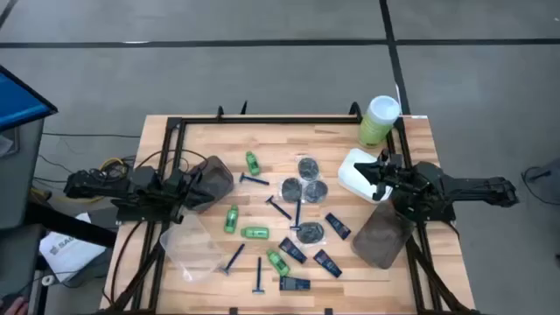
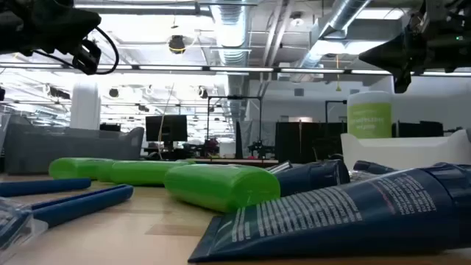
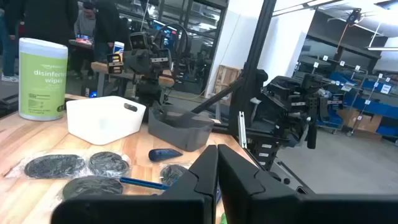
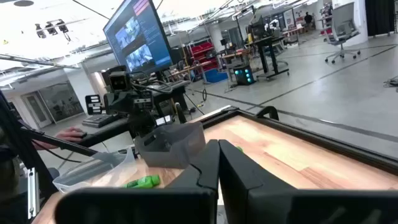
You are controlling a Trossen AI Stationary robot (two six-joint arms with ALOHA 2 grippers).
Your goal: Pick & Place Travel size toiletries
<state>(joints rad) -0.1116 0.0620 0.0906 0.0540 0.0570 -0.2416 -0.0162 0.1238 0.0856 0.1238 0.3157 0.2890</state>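
Observation:
The toiletries lie loose on the wooden table between the arms: green mini bottles (image 1: pixel 232 218) (image 2: pixel 221 184), blue-handled razors (image 1: pixel 255 180), dark round pads (image 1: pixel 307 166) (image 3: pixel 53 167) and dark-blue tubes (image 1: pixel 338 226) (image 2: pixel 353 210). My left gripper (image 1: pixel 197 184) (image 3: pixel 217 180) hovers at the left side beside a smoky tub (image 1: pixel 212 178); it is shut and empty. My right gripper (image 1: pixel 378 171) (image 4: pixel 217 168) hangs over the white tub (image 1: pixel 354 171) at the right, also shut and empty. In the low view both arms stay high above the table.
A pale-green canister (image 1: pixel 379 120) stands at the far right corner. A clear tub (image 1: pixel 191 248) lies near left and a dark tub (image 1: pixel 382 236) near right. A black frame (image 1: pixel 262 120) rims the table. People and desks show in the room beyond.

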